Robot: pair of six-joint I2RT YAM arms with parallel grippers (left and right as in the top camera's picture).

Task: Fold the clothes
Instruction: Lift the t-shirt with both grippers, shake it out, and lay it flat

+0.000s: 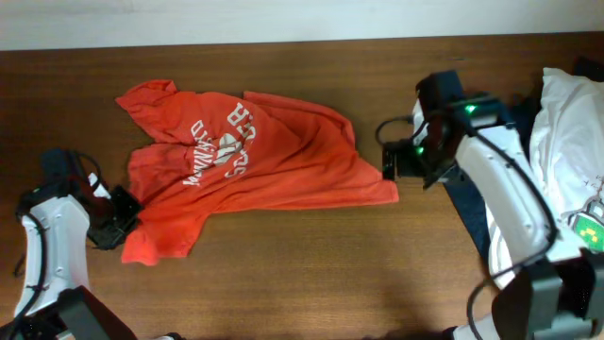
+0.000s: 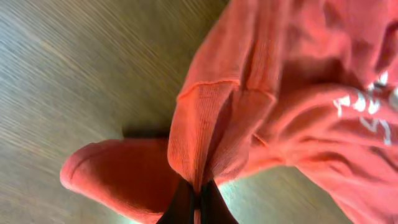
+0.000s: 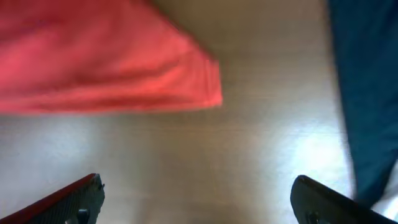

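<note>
Brown wood counter (image 1: 283, 283) fills the overhead view, with a pale strip of wall along the top. On it, left of centre, lies the orange-red shirt (image 1: 274, 161), spread loosely and rumpled, with its white lettering (image 1: 222, 142) facing up and running crosswise. One sleeve points to the far left corner, and the hem ends in a corner at the right.

The left tool (image 1: 115, 219) sits at the shirt's near left edge. In the left wrist view its dark fingers (image 2: 183, 208) are pressed together on a pinched-up ridge of the shirt (image 2: 261, 106), so it is holding the cloth. A rounded lobe of fabric rests on the wood just left of the pinch.

The right tool (image 1: 392, 162) is just beside the shirt's right corner. In the right wrist view this tool (image 3: 199, 202) is spread wide, with bare counter (image 3: 249, 155) between its fingers. The shirt's corner (image 3: 124, 68) lies ahead of it, apart from both fingers.

A navy garment (image 1: 469, 203) lies under the right arm and shows at the right edge of that wrist view (image 3: 367, 93). A white shirt (image 1: 566, 123) with a green patch (image 1: 591, 232) lies at the far right
</note>
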